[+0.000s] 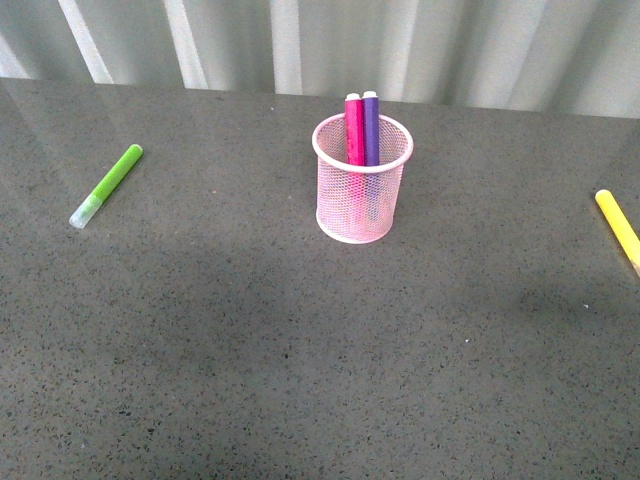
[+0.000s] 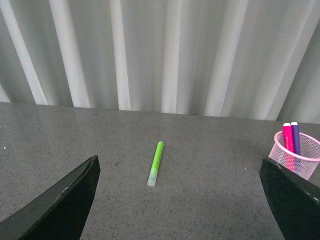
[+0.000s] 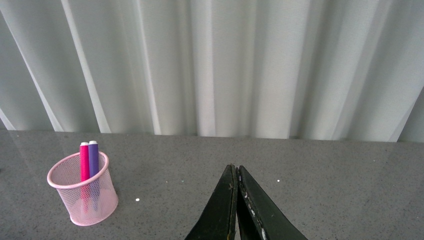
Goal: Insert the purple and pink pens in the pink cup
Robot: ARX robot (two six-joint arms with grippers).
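You get soft, even daylight in all three views, coming through the pale curtain (image 1: 300, 45) at the back. The grey surface (image 1: 300, 350) carries a faint sheen near its far edge and broad, soft shadows in the middle (no hard edges). The pink cup (image 1: 361, 180) looks sharp; the front view is slightly grainy.

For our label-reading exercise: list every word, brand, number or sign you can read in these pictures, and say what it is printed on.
None can be read.
Dark purple marker in the pale pink wire-mesh cup: faint marks, too small to read.
Magenta pink marker, lime-green marker, yellow marker: no visible print.
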